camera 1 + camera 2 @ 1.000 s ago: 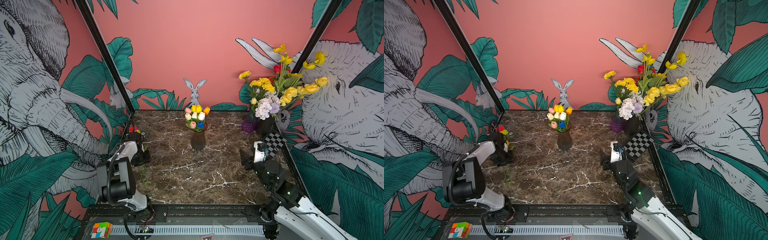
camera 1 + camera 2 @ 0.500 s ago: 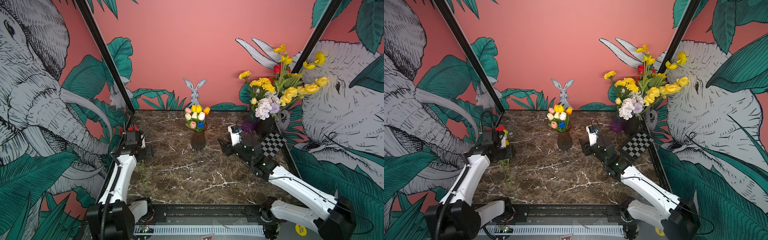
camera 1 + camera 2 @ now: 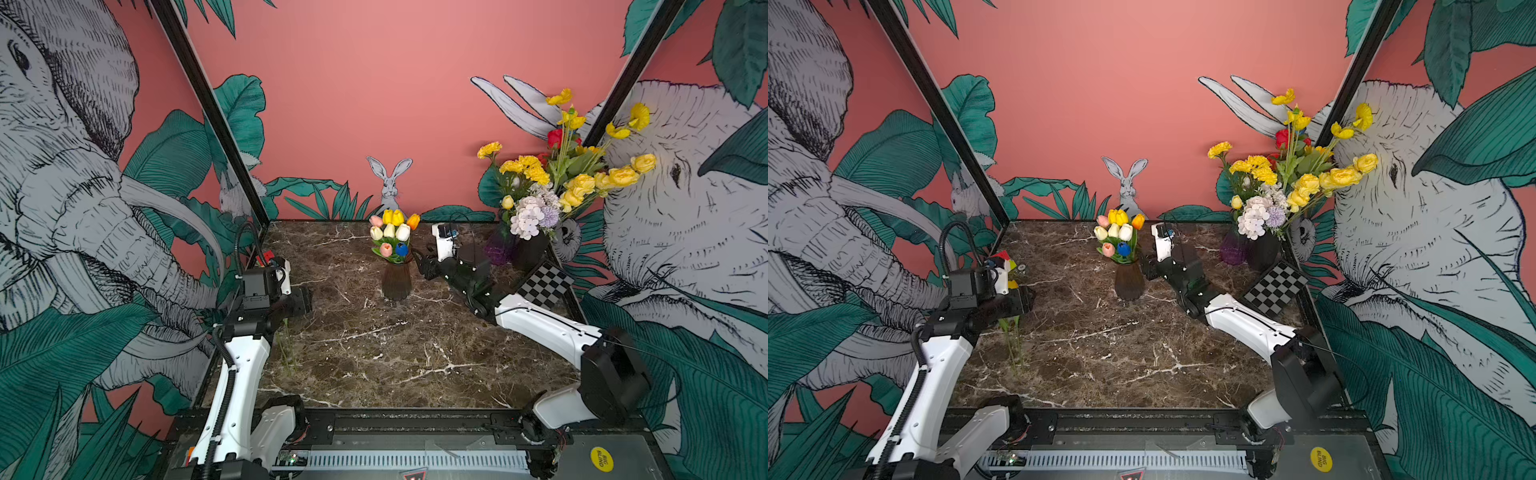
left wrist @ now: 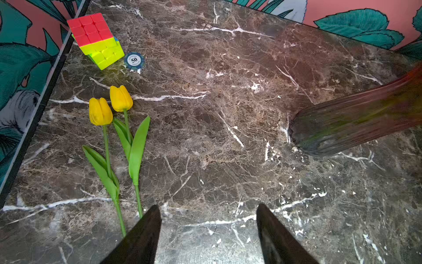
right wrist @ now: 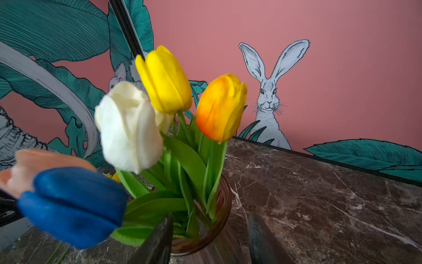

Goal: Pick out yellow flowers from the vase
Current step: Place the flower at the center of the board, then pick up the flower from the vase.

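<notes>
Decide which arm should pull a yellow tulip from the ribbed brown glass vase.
Right: the right gripper is open at the vase rim below the yellow tulip; the left gripper is distant.

Polished, white-veined brown marble table (image 4: pixel 228 114); ribbed smoky glass vase (image 5: pixel 222 205); smooth matt yellow tulips (image 4: pixel 100 112); glossy plastic cube (image 4: pixel 96 38).

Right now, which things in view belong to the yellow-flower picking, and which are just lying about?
Job: standing yellow tulips in the ribbed vase; loose yellow tulips on the table; right gripper at the vase rim; possibly the corner yellow blooms.
Lying about: puzzle cube; poker chip; checkerboard card; purple vase.
</notes>
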Controlling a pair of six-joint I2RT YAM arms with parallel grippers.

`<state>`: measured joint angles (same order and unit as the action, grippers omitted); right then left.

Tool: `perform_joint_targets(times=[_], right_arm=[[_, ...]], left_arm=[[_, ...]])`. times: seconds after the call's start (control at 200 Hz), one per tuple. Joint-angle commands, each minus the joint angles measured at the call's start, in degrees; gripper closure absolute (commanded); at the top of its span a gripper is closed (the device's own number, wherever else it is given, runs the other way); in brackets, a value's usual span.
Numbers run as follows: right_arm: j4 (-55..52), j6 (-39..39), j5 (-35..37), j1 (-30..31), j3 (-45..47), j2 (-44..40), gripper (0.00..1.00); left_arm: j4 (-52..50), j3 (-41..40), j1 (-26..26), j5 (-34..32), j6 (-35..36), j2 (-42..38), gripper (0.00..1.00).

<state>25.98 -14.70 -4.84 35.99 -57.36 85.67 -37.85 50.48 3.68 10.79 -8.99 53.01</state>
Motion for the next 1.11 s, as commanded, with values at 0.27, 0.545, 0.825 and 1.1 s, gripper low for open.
perform_joint_targets(times=[0.27, 0.545, 0.825, 1.1], right_arm=[[8.87, 3.34, -2.15, -1.61, -6.79, 8.10, 0.55], [10.69, 2.62, -4.57, -1.94, -8.87, 11.36, 0.63], [12.17, 1.57, -6.04, -2.33, -9.78, 12.83, 0.71], [12.17, 0.90, -7.18, -2.59, -11.07, 13.56, 0.81]], left_arm=[[0.37, -0.56, -0.46, 0.75, -1.22, -1.69, 0.32], [0.24, -0.53, -0.56, 0.11, -1.23, -1.58, 0.32], [0.14, -0.55, -0.54, 0.02, -1.11, -0.68, 0.33], [0.14, -0.56, -0.52, -0.06, -1.03, -0.35, 0.34]])
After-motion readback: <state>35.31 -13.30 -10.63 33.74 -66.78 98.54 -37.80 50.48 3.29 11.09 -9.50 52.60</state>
